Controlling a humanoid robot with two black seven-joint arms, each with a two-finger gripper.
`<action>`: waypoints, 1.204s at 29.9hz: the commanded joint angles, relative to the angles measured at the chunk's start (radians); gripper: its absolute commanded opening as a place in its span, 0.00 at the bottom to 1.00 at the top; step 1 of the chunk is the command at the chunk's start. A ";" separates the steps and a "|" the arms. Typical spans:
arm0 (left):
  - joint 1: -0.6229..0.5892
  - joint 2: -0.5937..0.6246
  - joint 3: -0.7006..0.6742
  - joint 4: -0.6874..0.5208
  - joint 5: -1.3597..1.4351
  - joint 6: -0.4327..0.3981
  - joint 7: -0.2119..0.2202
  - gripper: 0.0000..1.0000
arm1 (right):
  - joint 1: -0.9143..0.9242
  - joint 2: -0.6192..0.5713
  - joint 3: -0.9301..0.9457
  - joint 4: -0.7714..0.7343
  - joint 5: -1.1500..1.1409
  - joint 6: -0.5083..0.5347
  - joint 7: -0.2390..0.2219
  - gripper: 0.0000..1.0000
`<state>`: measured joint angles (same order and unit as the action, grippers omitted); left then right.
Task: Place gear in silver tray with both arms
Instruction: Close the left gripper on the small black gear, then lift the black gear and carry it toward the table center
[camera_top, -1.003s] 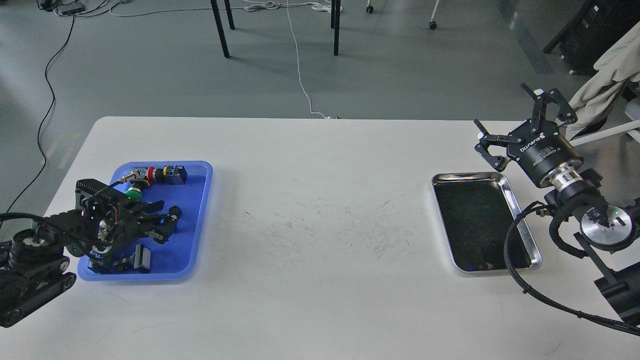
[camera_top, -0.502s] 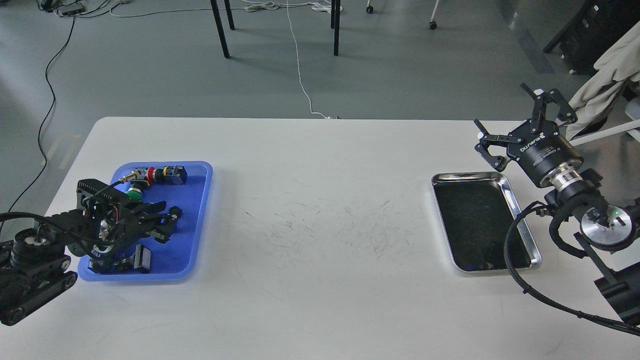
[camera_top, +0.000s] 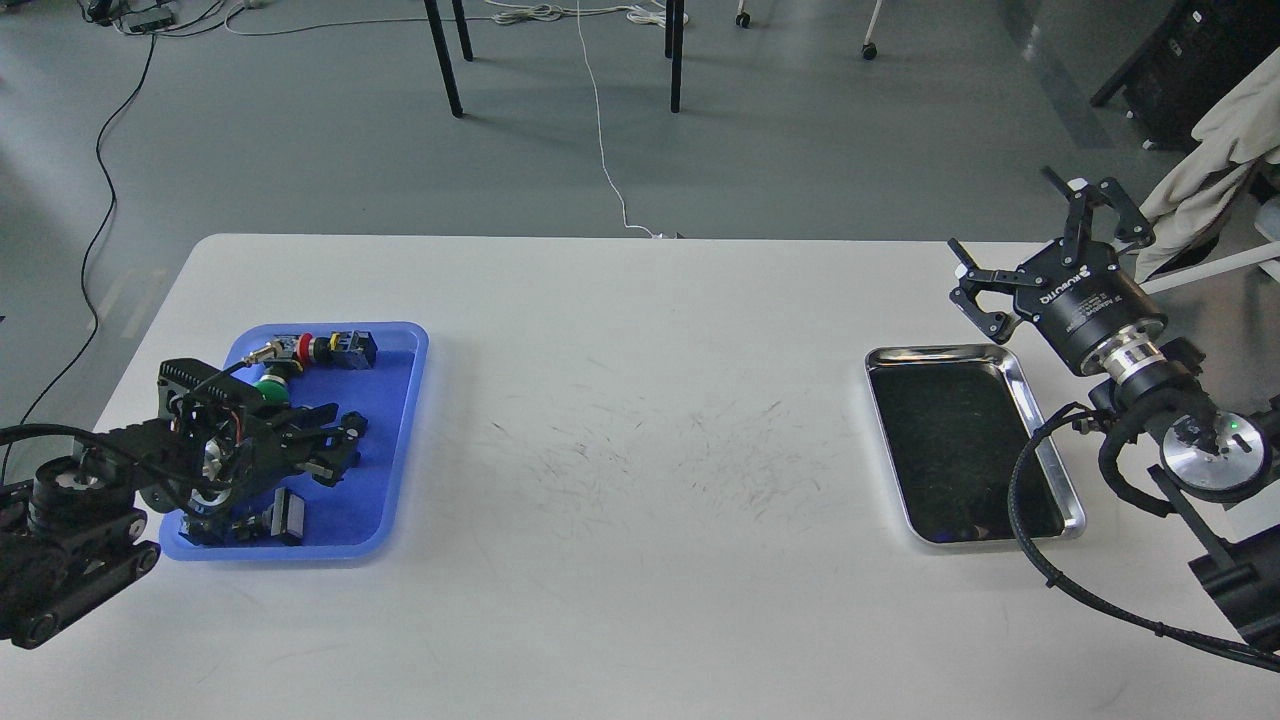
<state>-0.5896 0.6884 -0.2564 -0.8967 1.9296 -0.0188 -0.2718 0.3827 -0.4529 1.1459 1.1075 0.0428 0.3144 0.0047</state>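
A: How far along is this?

B: Early, by my reading. The silver tray (camera_top: 975, 445) on the right side of the white surface (camera_top: 640, 400) shows only its dark, reflective bottom, so nothing has been delivered yet.

A: And the gear?

B: I cannot pick out a gear for certain. The parts sit in the blue plastic tray (camera_top: 400, 400) on the left, well apart from the silver one: a red-capped push-button (camera_top: 318, 347), a green-capped part (camera_top: 270, 392), and a small black block (camera_top: 285, 517) near the front rim. If the gear is there, it is probably under the arm.

A: What is the left claw (camera_top: 335, 450) doing?

B: It hangs low over the blue tray with its fingers reaching among the parts. They look dark and bunched; I cannot tell whether they are spread or pinching anything.

A: And the right claw (camera_top: 1040, 255)?

B: Raised beyond the far right corner of the silver tray, fingers spread wide, holding nothing.

A: So what remains?

B: Nearly everything, I judge: secure the gear, carry it across, likely pass it between arms, and set it in the silver tray.
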 joint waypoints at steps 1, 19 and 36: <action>0.001 0.000 0.000 0.005 0.000 -0.012 -0.009 0.36 | 0.001 0.002 0.000 0.000 -0.001 0.000 0.000 0.99; 0.001 0.000 0.000 0.021 -0.003 -0.013 -0.024 0.11 | 0.001 -0.001 -0.002 0.000 -0.001 0.000 0.000 0.99; -0.128 0.020 -0.004 -0.053 -0.040 -0.065 -0.030 0.11 | 0.012 -0.004 -0.003 -0.001 -0.001 0.000 0.000 0.99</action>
<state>-0.6566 0.6975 -0.2517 -0.9074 1.9011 -0.0537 -0.3024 0.3874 -0.4553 1.1427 1.1075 0.0424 0.3138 0.0045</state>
